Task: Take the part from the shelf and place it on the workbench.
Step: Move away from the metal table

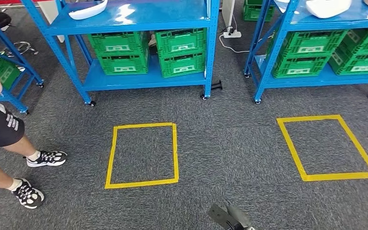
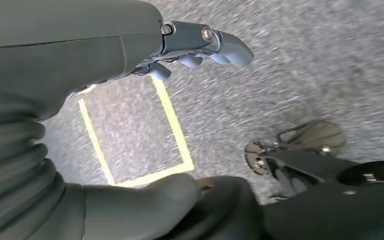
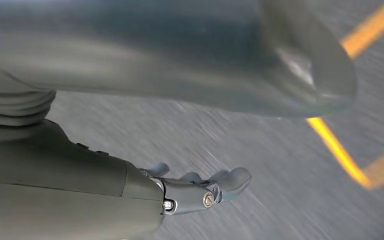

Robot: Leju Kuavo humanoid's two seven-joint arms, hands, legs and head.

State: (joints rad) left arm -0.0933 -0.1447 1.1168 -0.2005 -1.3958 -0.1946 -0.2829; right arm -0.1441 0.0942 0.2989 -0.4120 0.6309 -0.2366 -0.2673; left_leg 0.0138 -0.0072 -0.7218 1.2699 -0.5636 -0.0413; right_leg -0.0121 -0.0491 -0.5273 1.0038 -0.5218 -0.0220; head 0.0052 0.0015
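Two blue shelf units stand on casters on grey carpet, seen from the robot's head camera. The nearer-left shelf [image 1: 124,21] carries a white moulded part [image 1: 88,9] on its upper deck, close to that deck's left end; below it, on the lower deck, four green crates [image 1: 148,50] sit stacked two by two, their contents not visible. To the right of this shelf stands a second blue shelf [image 1: 287,28], with another white part [image 1: 327,6] on its upper deck and more green crates [image 1: 333,52] stacked beneath, again with nothing to be seen inside. Between the two units, a white power strip [image 1: 232,34] lies on the carpet [image 1: 220,134] with its cable trailing. In front of the left shelf a yellow tape rectangle [image 1: 143,154] marks the floor; a second yellow rectangle [image 1: 327,146] lies in front of the right shelf. A person [image 1: 0,129] in black shorts and patterned trainers stands to the left of the first rectangle, beside a third blue rack [image 1: 9,72] holding a green crate. The left hand [image 2: 200,47] hangs above the carpet, fingers loosely extended and apart, holding nothing. The right hand [image 3: 200,187] likewise hangs with fingers apart and empty, the picture blurred.
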